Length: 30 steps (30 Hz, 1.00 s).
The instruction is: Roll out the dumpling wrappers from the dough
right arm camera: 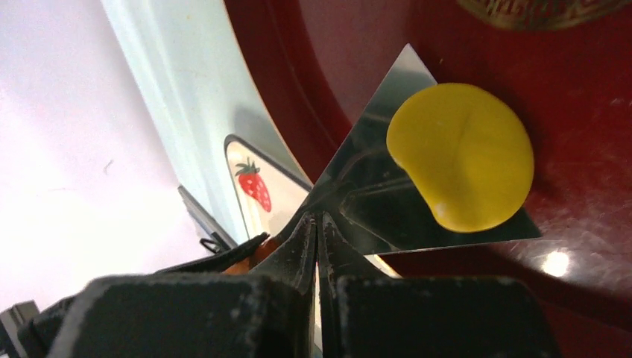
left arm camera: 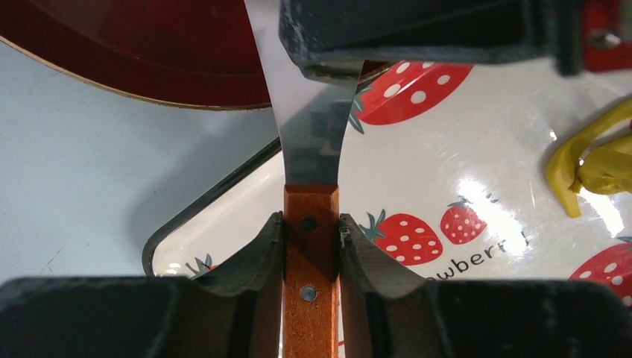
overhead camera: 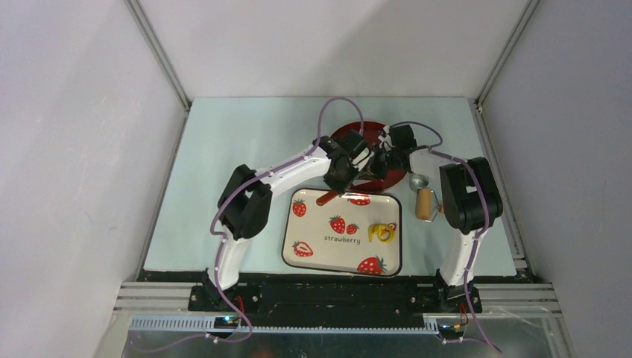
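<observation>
Leftmost, our left gripper [left arm camera: 311,224] is clamped on the orange wooden handle of the spatula [left arm camera: 309,127], one finger pressing each side just behind the blade; the thin steel blade runs from above the strawberry-print tray [left arm camera: 238,224] out over the red plate [left arm camera: 149,67]; on that blade, as our right wrist shows it, lies the dumpling wrapper [right arm camera: 462,153], a smooth roundish yellow disc whose far edge hangs past the steel above the plate, though we cannot tell whether it touches the plate; our right gripper [right arm camera: 317,224] has its jaws pressed together with nothing visible between them, the tips close to the near part of the blade, contact uncertain; further right, the ragged dough scrap [overhead camera: 381,233] sits on the tray, and beyond the tray's edge the rolling pin [overhead camera: 423,203] lies just beside the metal cutter ring [overhead camera: 419,181]. We judge the wrapper light, thin, soft and probably a little tacky; a pinch would likely dent or tear it, so we would not grip it at all; we would carry it by the spatula handle and nudge its near rim with closed fingertips, sliding it flat onto the plate.
</observation>
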Available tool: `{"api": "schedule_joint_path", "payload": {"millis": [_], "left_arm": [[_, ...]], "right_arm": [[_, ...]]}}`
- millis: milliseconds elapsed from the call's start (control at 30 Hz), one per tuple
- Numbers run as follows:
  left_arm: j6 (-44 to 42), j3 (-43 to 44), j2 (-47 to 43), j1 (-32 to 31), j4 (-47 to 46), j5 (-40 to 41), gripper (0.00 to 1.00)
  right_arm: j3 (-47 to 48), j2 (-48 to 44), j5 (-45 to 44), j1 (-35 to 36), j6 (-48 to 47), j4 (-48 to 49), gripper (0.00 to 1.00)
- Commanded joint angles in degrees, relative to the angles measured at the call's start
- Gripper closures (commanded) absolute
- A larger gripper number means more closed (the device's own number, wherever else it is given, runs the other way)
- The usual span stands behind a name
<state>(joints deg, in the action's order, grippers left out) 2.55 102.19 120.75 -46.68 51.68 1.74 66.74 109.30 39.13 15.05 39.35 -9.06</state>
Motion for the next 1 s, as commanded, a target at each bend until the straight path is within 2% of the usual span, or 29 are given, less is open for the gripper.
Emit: {"api": "schedule_joint_path", "payload": {"millis": [0,200,600,767,967], "left_arm": [[1.76,4.22,0.52,0.77,-0.97,-0.15,1.00],[2.89,4.84,1.68,1.35,-1.06,1.26,1.00],[3.21,10.69,7.13,1.60,-1.06,3.63,1.00],[3.12,10.70,6.35,1.60,-1.06,4.70,1.00],[2.25,9.01,4.12,1.65,-1.06,6.81,1.00]], "right_arm": [[5.99,2.44,-4.90,0.43,-4.71,-5.56,0.99],[9.44,3.51,-11.98,0.53,-9.72,-11.86,0.99],[14.85,6.92,-16.95,-0.29,-13.57,-15.53,0.98],[19.78,9.37,-19.69,-0.02,-15.88,-19.45,0.97],[21.24,10.01,-21.82,-0.10,-16.62,-21.10,0.97]]}}
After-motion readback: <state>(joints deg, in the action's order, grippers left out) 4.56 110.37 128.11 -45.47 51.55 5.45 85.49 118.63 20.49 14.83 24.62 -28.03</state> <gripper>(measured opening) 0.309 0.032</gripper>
